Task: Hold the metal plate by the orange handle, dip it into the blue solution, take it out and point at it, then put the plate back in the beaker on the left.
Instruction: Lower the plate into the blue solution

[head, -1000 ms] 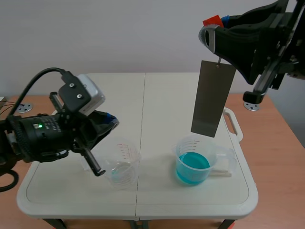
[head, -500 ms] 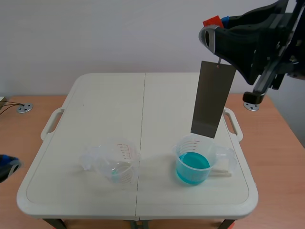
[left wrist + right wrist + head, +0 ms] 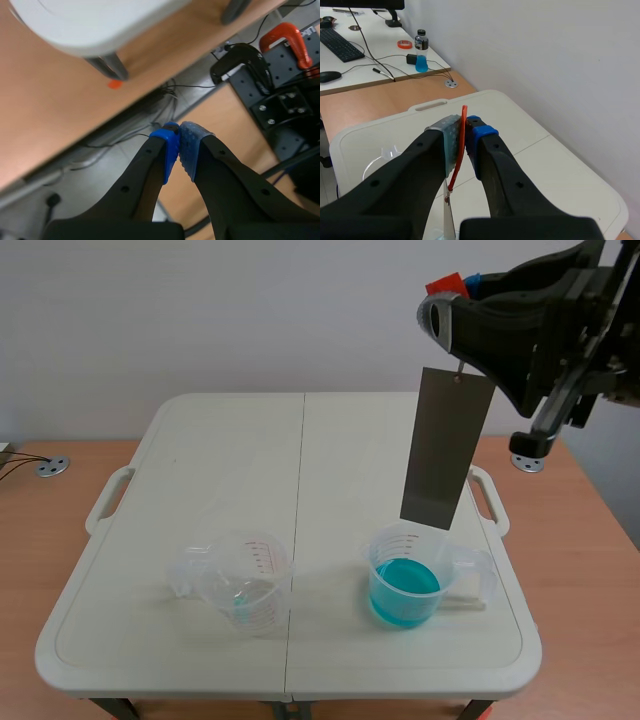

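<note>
The grey metal plate [image 3: 446,447] hangs upright from the orange handle [image 3: 446,284], its lower edge just above the beaker of blue solution [image 3: 405,586]. My right gripper [image 3: 452,302] is raised at the upper right, shut on the orange handle [image 3: 460,145]. An empty clear beaker [image 3: 244,581] stands on the left half of the white table [image 3: 300,470]. My left gripper [image 3: 178,144] is shut on nothing, off the table's side, over floor and cables; it does not appear in the scene view.
The white folding table has handles at both sides [image 3: 112,495]. A wooden desk [image 3: 45,530] surrounds it. A black clamp and an orange clamp [image 3: 287,37] sit on a black plate off to the side of the left gripper. A bottle [image 3: 421,50] and keyboard sit on a far desk.
The left arm has pulled back from the clear beaker and left the scene view at the lower left. The right arm and hanging plate have stayed in place.
</note>
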You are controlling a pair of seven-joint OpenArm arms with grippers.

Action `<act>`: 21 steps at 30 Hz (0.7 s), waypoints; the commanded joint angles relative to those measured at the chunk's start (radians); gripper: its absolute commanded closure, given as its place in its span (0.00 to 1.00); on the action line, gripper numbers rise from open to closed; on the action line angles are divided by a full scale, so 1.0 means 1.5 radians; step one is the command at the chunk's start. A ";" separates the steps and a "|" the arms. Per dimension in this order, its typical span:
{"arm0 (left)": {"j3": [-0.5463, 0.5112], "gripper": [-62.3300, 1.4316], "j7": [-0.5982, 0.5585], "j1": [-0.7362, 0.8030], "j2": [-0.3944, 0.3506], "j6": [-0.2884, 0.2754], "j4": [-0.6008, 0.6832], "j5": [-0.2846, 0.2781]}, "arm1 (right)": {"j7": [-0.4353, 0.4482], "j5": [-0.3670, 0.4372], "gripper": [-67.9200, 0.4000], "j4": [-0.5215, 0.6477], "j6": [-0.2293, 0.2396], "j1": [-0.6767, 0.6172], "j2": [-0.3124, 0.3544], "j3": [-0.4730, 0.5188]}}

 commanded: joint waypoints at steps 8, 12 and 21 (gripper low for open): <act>0.077 0.95 -0.009 -0.009 0.057 -0.004 -0.060 0.034 | 0.009 0.009 0.98 0.010 0.004 0.010 0.003 -0.002; 0.102 0.95 -0.009 -0.010 0.063 -0.004 -0.072 0.044 | 0.006 0.007 0.98 0.000 0.004 0.008 -0.001 -0.002; 0.116 0.95 -0.009 -0.010 0.062 -0.004 -0.072 0.044 | 0.073 0.005 0.98 -0.063 0.004 0.010 -0.001 -0.024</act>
